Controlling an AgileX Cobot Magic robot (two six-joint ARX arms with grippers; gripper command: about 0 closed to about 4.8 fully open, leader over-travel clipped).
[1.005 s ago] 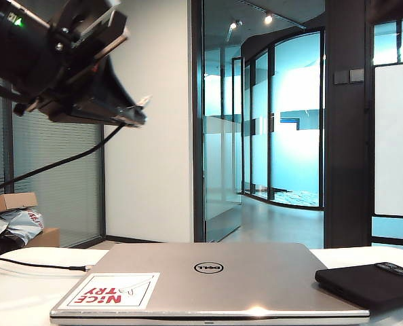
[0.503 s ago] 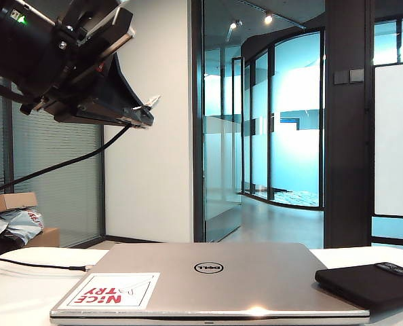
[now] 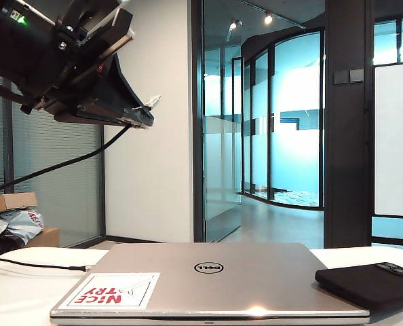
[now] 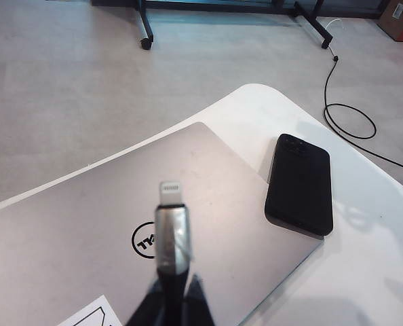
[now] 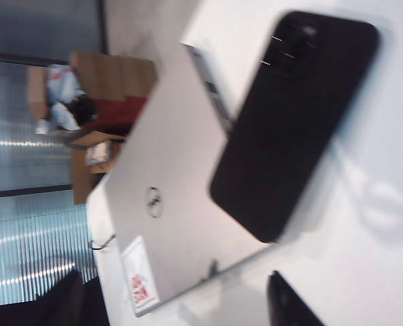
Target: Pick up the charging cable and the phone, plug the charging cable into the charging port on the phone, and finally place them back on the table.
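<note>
High above the table's left side, my left gripper (image 3: 142,114) is shut on the charging cable (image 3: 66,161). Its silvery plug (image 4: 172,224) sticks out past the closed fingertips (image 4: 191,299), over the laptop lid. The cord hangs down to the left. The black phone (image 3: 368,282) lies partly on the laptop's right edge, partly over the white table (image 3: 11,299), camera bump toward the far edge. My right gripper (image 5: 178,305) hovers open above the table, near the phone (image 5: 293,122). Its dark fingers (image 5: 290,305) stand wide apart and hold nothing. It does not show in the exterior view.
A closed silver Dell laptop (image 3: 208,272) with a red-lettered sticker fills the middle of the table. Another thin black cord (image 3: 39,265) lies on the table at the left. Cardboard boxes (image 3: 11,202) stand beyond the left edge. More cable loops on the floor (image 4: 351,122).
My left gripper with the plug has shifted slightly to the right, then held still. The phone and laptop have not moved.
</note>
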